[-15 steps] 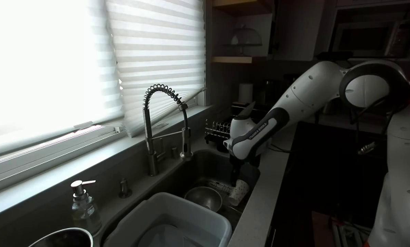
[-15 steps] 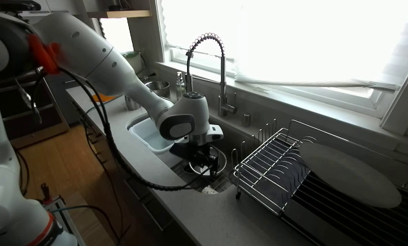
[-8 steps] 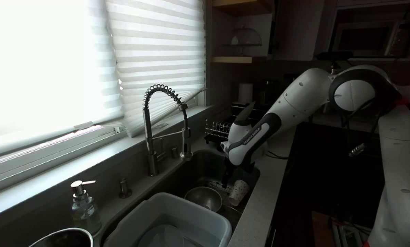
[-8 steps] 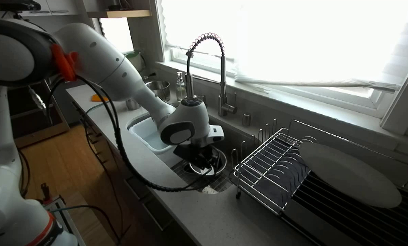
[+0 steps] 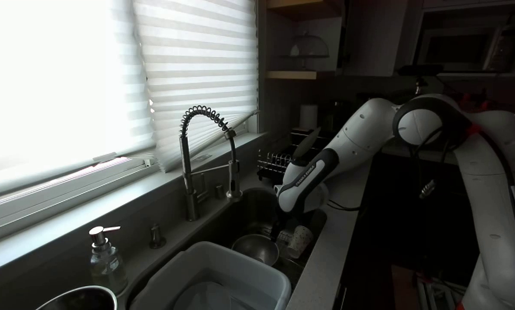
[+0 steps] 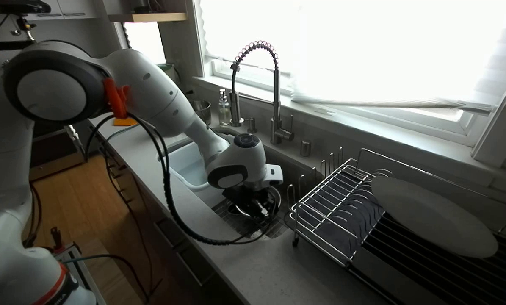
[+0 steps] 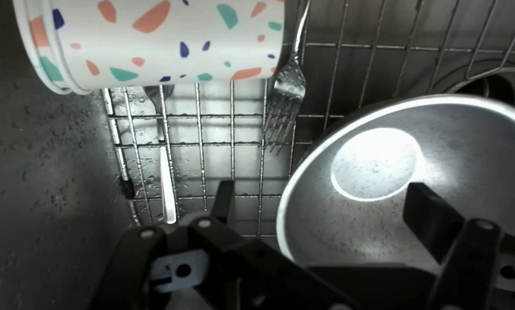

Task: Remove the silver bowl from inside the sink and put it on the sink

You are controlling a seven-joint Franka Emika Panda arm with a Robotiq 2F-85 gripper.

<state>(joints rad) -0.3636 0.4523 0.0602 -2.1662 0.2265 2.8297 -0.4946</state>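
The silver bowl [image 5: 256, 249] sits in the sink [image 5: 261, 206] on a wire grid, beside the pale tub. The bowl is large in the wrist view [image 7: 360, 228] and partly hidden by my arm in an exterior view [image 6: 275, 196]. My gripper [image 7: 322, 193] is open and empty, low inside the sink at the bowl's side; it also shows in both exterior views [image 5: 276, 231] [image 6: 259, 209]. In the wrist view one finger is outside the bowl's rim over the grid and the other is over the bowl's inside. I cannot tell whether either finger touches it.
A patterned paper cup [image 7: 166, 41] lies in the sink by the bowl, with a fork [image 7: 289, 84] beside it. The pale tub [image 5: 223, 258] fills the other basin. The coiled faucet [image 5: 187, 172] and a wire dish rack [image 6: 346, 203] stand close by.
My gripper has moved lower and toward the bowl, away from the cup. The upper arm has come down and forward with it. The bowl and cup have not moved.
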